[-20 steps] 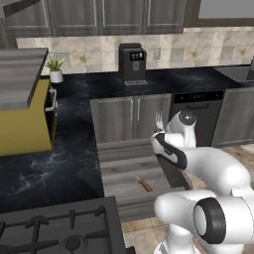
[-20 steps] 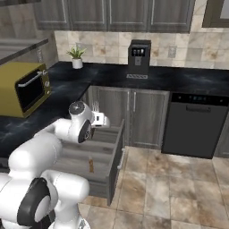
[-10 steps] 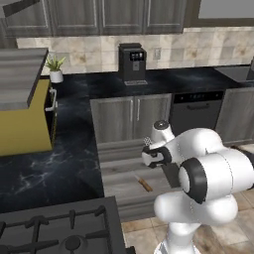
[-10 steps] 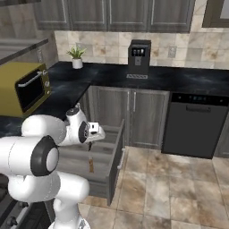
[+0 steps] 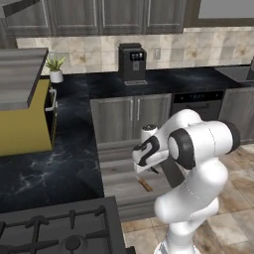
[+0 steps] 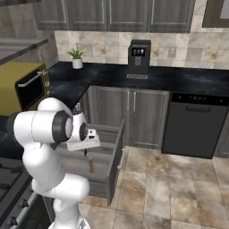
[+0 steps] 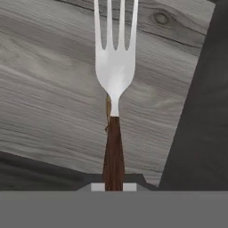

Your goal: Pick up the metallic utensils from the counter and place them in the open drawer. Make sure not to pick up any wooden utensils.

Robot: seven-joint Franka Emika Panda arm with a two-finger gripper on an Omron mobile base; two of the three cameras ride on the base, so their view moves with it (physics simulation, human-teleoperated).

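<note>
Open drawer (image 7: 53, 80) beneath (gripped) fork (image 7: 115, 75)

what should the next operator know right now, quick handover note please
Claw: shut on a fork with a dark brown handle, tines pointing away from the hand.
Position: the fork hangs over the grey wood-grain floor of the open drawer.
In the drawer: one brown-handled utensil already lies there.
Done: fork lifted and carried to the drawer.
Left: release the fork into the drawer, then check the black counter for more metal pieces; none can be made out there from here.
</note>
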